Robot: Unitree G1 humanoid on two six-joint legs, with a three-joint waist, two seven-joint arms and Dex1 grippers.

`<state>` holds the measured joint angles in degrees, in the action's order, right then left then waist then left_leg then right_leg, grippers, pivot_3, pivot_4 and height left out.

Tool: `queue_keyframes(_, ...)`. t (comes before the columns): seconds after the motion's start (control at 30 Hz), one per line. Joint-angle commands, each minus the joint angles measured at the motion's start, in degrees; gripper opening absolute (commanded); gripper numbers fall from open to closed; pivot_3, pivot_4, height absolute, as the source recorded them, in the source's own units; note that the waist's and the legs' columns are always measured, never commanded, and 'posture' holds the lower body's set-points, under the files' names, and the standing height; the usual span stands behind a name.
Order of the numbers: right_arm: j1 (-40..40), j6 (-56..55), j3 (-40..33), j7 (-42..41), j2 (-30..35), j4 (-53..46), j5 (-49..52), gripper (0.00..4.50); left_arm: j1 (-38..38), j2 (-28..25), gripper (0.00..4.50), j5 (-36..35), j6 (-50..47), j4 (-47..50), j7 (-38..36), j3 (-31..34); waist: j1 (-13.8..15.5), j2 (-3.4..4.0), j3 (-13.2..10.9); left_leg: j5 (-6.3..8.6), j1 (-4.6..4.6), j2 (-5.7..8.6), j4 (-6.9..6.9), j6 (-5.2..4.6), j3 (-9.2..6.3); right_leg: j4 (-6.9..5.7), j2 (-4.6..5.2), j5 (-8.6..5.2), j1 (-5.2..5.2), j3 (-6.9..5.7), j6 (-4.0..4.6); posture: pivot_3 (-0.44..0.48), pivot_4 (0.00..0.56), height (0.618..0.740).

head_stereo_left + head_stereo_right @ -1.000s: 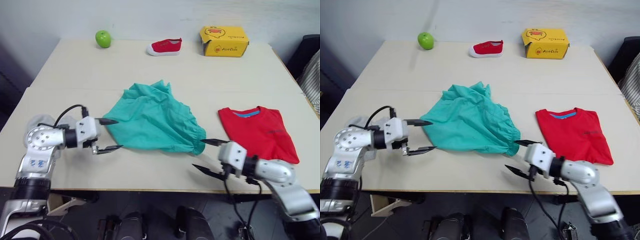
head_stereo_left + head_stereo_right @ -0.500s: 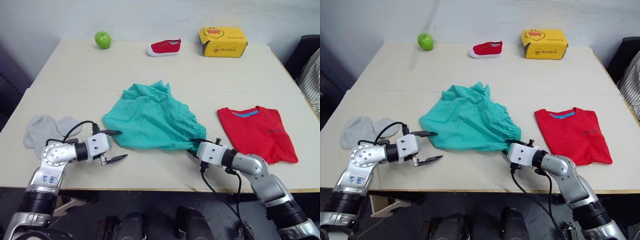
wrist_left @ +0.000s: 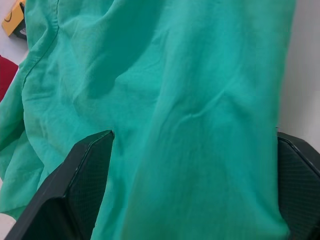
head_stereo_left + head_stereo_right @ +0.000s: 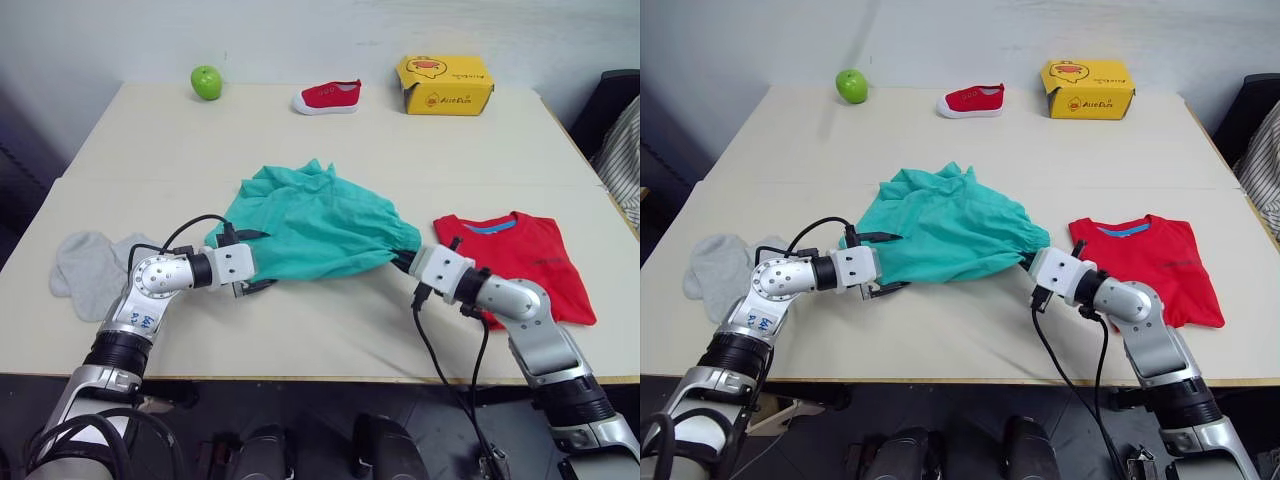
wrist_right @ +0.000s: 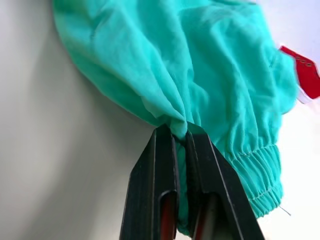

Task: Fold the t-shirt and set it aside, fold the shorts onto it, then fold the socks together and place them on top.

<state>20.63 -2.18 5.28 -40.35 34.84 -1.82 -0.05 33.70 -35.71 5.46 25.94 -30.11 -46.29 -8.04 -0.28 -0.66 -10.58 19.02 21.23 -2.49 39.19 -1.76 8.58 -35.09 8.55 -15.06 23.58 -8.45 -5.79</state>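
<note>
The teal shorts [image 4: 310, 225] lie crumpled in the middle of the table. My right gripper [image 4: 405, 258] is shut on their gathered waistband corner at the right; the right wrist view shows the fabric pinched between its fingers [image 5: 165, 165]. My left gripper [image 4: 262, 260] is open at the shorts' left edge, one finger above the cloth and one below. In the left wrist view the teal cloth [image 3: 190, 115] spans the gap between its fingers [image 3: 85, 185]. The red t-shirt [image 4: 525, 260] lies folded flat at the right. The grey socks [image 4: 95, 265] lie at the left, near the front edge.
Along the table's far edge stand a green apple [image 4: 206, 80], a small red shoe [image 4: 328, 95] and a yellow box [image 4: 446, 83]. Bare table [image 4: 320, 330] runs along the front between my arms. A dark chair [image 4: 615, 100] shows beyond the right edge.
My right gripper has closed on the shorts' waistband corner and moved it a little toward the table's far edge. My left gripper, still open, has moved right onto the shorts' left edge.
</note>
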Motion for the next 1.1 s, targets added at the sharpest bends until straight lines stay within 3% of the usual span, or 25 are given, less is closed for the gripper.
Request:
queue_keyframes(0.03,1.81,2.61,-2.50,0.07,-0.28,-1.89,2.58,0.01,-2.32,1.39,4.50,-5.48,-4.65,2.72,-4.83,0.42,-0.02,0.02,0.01,0.00,0.01,-0.01,0.00,0.00,0.00,-0.01,0.00,0.00,0.01,0.00,0.00,0.000,0.150,0.740)
queue_keyframes(0.2,3.00,7.07,-2.48,0.08,-1.59,-3.62,4.41,0.01,-6.66,0.50,4.50,-8.42,-9.89,11.28,-6.87,1.30,-0.07,0.02,0.01,0.03,0.17,-0.02,-0.01,0.00,0.03,0.07,-0.03,-0.02,0.13,-0.03,0.03,0.000,0.150,0.740)
queue_keyframes(0.37,5.18,13.47,-2.92,1.11,-4.17,-6.76,6.94,0.01,-6.97,2.55,4.50,-5.38,-10.63,10.72,-3.18,0.04,-0.06,0.02,0.01,0.06,0.23,0.01,-0.01,-0.04,0.06,0.18,-0.03,-0.01,0.14,-0.03,0.02,0.000,0.150,0.740)
queue_keyframes(0.67,9.27,19.30,-5.42,2.29,-4.87,-8.74,10.37,0.01,-0.61,1.18,4.50,8.54,-6.38,-0.67,8.94,-3.93,0.51,0.03,0.02,0.03,0.18,0.05,0.00,-0.05,-0.06,0.10,0.01,0.01,0.07,-0.01,-0.01,0.000,0.150,0.740)
queue_keyframes(0.8,9.28,18.77,-6.42,1.64,-3.64,-8.62,10.68,0.01,2.32,-0.63,4.50,10.37,-6.28,-6.82,12.64,-4.17,-0.12,0.13,0.08,0.00,0.10,-0.02,-0.01,0.00,-0.04,0.02,-0.02,0.01,0.07,-0.02,-0.01,0.000,0.150,0.740)
queue_keyframes(0.9,8.85,18.39,-6.83,1.30,-2.93,-8.40,11.02,0.00,4.27,-0.81,3.90,9.19,-5.50,-10.94,12.60,-4.00,-0.76,0.21,0.14,-0.03,0.03,-0.08,-0.04,0.06,0.01,-0.01,-0.05,0.01,0.07,-0.02,0.01,0.000,0.150,0.740)
queue_keyframes(1.1,7.41,16.37,-6.87,-0.41,-2.10,-7.94,10.79,0.00,4.71,-1.27,2.00,6.47,-5.40,-13.41,11.22,-2.70,-1.53,0.28,0.18,-0.07,0.02,-0.14,-0.09,0.13,0.04,-0.04,-0.10,-0.02,0.09,-0.05,0.05,0.000,0.150,0.740)
